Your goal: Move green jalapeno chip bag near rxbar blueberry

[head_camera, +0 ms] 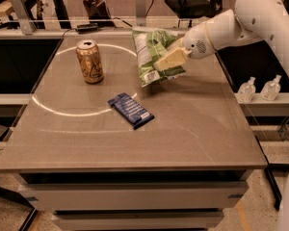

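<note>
The pincer (166,61) hangs over the far side of the flat brown table (197,129), clamped on the crinkly green jalapeno chip bag (147,52). A round gold can (90,61) stands to its left. The slim dark-blue rxbar blueberry (130,110) lies nearer and to the left, with bare tabletop all around it.

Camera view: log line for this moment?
gripper: above table far side, shut on green jalapeno chip bag | bag: lifted, beyond rxbar blueberry | placed: no

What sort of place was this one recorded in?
Probably an office or lab: an office chair behind the table, two small bottles on a side ledge. The gripper holds the chip bag at the table's far side.
</note>
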`<action>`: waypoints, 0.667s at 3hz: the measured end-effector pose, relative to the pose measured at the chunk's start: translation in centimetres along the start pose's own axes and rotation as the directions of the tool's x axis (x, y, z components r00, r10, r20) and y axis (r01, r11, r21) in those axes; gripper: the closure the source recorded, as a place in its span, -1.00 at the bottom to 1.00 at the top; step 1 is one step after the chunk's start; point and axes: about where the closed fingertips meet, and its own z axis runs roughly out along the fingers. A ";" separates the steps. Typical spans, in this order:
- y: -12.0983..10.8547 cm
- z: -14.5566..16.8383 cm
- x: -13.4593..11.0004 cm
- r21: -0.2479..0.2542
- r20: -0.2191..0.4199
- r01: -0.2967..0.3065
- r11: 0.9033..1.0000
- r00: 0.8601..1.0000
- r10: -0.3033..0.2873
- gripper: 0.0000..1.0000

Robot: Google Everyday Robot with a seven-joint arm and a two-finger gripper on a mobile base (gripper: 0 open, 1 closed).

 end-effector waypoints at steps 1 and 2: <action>2.0 1.1 0.0 -0.029 0.004 -0.026 0.999 1.000 0.027 1.00; 4.3 2.1 0.7 -0.082 -0.005 -0.059 0.995 0.998 0.058 1.00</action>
